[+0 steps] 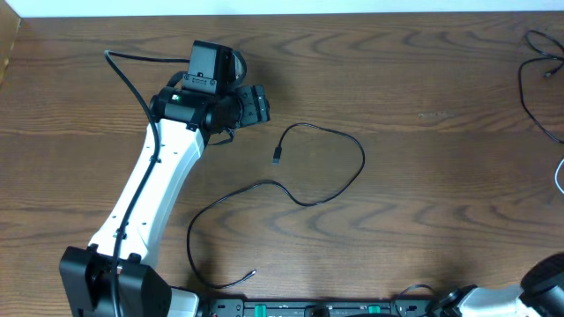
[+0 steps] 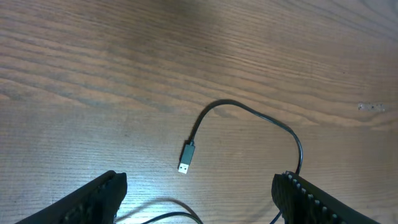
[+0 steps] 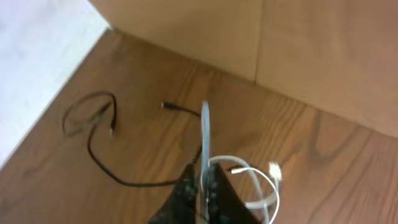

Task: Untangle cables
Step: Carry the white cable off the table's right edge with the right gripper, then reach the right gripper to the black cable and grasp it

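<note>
A thin black cable (image 1: 339, 180) lies loose in a wide curve on the wooden table, with a USB plug (image 1: 277, 158) at one end and its other end (image 1: 254, 275) near the front edge. My left gripper (image 1: 254, 104) is open and empty, up and left of that plug. In the left wrist view the plug (image 2: 186, 157) lies between and beyond the open jaws (image 2: 199, 196), not touching them. My right gripper (image 3: 203, 186) is shut on the white cable (image 3: 264, 186), which loops to its right with a plug (image 3: 274, 168) hanging free.
A second thin black cable (image 1: 531, 84) lies at the far right back of the table and also shows in the right wrist view (image 3: 93, 134). A bit of white cable (image 1: 560, 176) shows at the right edge. The right arm (image 1: 542, 282) sits at the front right corner.
</note>
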You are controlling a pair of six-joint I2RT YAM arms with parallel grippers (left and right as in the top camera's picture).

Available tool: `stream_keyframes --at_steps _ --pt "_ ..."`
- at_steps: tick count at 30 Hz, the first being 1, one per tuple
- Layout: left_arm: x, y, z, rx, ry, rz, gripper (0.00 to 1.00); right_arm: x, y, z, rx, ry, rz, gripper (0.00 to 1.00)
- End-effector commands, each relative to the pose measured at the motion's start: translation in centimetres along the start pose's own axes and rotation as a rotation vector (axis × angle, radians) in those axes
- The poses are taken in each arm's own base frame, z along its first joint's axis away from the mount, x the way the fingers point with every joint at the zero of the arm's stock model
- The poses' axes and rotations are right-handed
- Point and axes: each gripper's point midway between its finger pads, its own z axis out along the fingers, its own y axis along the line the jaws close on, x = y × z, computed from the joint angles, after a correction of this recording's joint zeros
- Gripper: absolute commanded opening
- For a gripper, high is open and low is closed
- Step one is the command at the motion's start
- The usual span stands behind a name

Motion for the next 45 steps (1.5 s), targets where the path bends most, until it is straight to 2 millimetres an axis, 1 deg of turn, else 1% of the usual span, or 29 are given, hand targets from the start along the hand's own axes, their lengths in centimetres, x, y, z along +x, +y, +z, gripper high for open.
stream_keyframes --at_steps 1,3,4,5,6,8,12,14,15,16,17,19,20,22,23,26,28,29,30,31,32,33,34,35,37,40,42,45 --pt "-0.2 0.2 0.1 -0.011 -0.003 -0.011 0.80 0.5 0.8 0.2 -0.046 0.025 -0.009 0.11" --pt "-0.2 0.2 0.1 -0.011 -0.003 -0.012 0.80 0.8 1.0 0.3 -0.061 0.038 -0.009 0.19" --pt "-0.2 0.2 0.1 -0.011 -0.003 -0.011 0.80 1.0 1.2 0.2 -0.074 0.047 -0.008 0.31" --pt "-0.2 0.2 0.1 -0.011 -0.003 -0.011 0.80 1.1 1.5 0.2 -0.088 0.055 -0.008 0.38" --pt "-0.2 0.2 0.1 -0.011 -0.003 -0.011 0.80 1.4 1.9 0.2 -0.110 0.070 -0.008 0.49" --pt "-0.2 0.2 0.1 -0.011 -0.003 -0.011 0.80 2.1 2.4 0.0 -0.144 0.101 -0.005 0.61" --pt "-0.2 0.2 0.1 -0.011 -0.002 -0.012 0.80 3.5 4.4 -0.6 -0.264 0.168 0.001 0.68" --pt "-0.2 0.2 0.1 -0.011 -0.001 -0.011 0.80 4.4 6.2 -1.2 -0.361 0.212 -0.010 0.73" --pt "-0.2 0.2 0.1 -0.011 -0.001 -0.011 0.80 4.8 7.1 -1.6 -0.414 0.228 -0.040 0.78" --pt "-0.2 0.2 0.1 -0.011 -0.001 -0.011 0.80 5.3 8.2 -2.1 -0.470 0.242 -0.072 0.85" --pt "-0.2 0.2 0.1 -0.011 -0.002 -0.011 0.80 6.7 10.8 -3.5 -0.603 0.282 -0.136 0.91" --pt "-0.2 0.2 0.1 -0.012 -0.003 -0.011 0.80 8.4 13.2 -4.8 -0.697 0.331 -0.180 0.94" --pt "-0.2 0.2 0.1 -0.012 -0.003 -0.011 0.80 8.9 13.8 -5.2 -0.719 0.345 -0.192 0.94" --pt "-0.2 0.2 0.1 -0.012 -0.002 -0.011 0.80 11.5 16.1 -6.5 -0.772 0.412 -0.258 0.94" --pt "-0.2 0.3 0.1 -0.012 -0.002 -0.011 0.80 13.4 17.5 -7.5 -0.801 0.457 -0.314 0.93" --pt "-0.1 0.3 0.1 -0.014 0.001 -0.008 0.80 18.3 20.7 -10.2 -0.849 0.564 -0.457 0.92" --pt "-0.2 0.4 0.1 -0.018 0.000 0.010 0.80 20.3 21.9 -11.2 -0.848 0.599 -0.516 0.92" --pt "-0.1 0.9 0.1 -0.036 0.001 0.010 0.80 22.0 22.9 -12.2 -0.853 0.625 -0.567 0.92" --pt "-0.2 1.9 0.0 -0.065 0.005 -0.006 0.80 24.0 24.0 -13.6 -0.874 0.657 -0.621 0.92" --pt "-0.2 2.6 -0.2 -0.083 0.007 -0.019 0.80 25.1 24.7 -14.5 -0.891 0.676 -0.646 0.92" --pt "-0.3 3.3 -0.3 -0.098 0.007 -0.031 0.80 26.1 25.1 -15.3 -0.903 0.693 -0.672 0.92" --pt "-0.4 4.0 -0.4 -0.109 0.006 -0.044 0.80 27.5 25.7 -16.3 -0.909 0.716 -0.712 0.93" --pt "-0.6 4.6 -0.5 -0.117 0.004 -0.059 0.80 28.5 25.9 -16.8 -0.891 0.732 -0.730 0.99" --pt "-0.8 5.3 -0.7 -0.126 0.001 -0.076 0.80 29.7 25.9 -17.0 -0.824 0.752 -0.741 0.99" --pt "-0.9 6.4 -0.9 -0.140 0.004 -0.101 0.80 31.2 25.8 -17.3 -0.725 0.761 -0.755 0.99" --pt "-0.3 7.2 -1.1 -0.160 0.033 -0.113 0.80 33.2 26.4 -19.0 -0.712 0.792 -0.762 0.99" --pt "0.2 7.4 -1.2 -0.166 0.055 -0.070 0.80 34.0 26.7 -19.9 -0.695 0.822 -0.721 0.99" --pt "0.3 7.4 -1.2 -0.168 0.061 -0.059 0.80 34.7 26.8 -20.6 -0.679 0.848 -0.697 0.99"
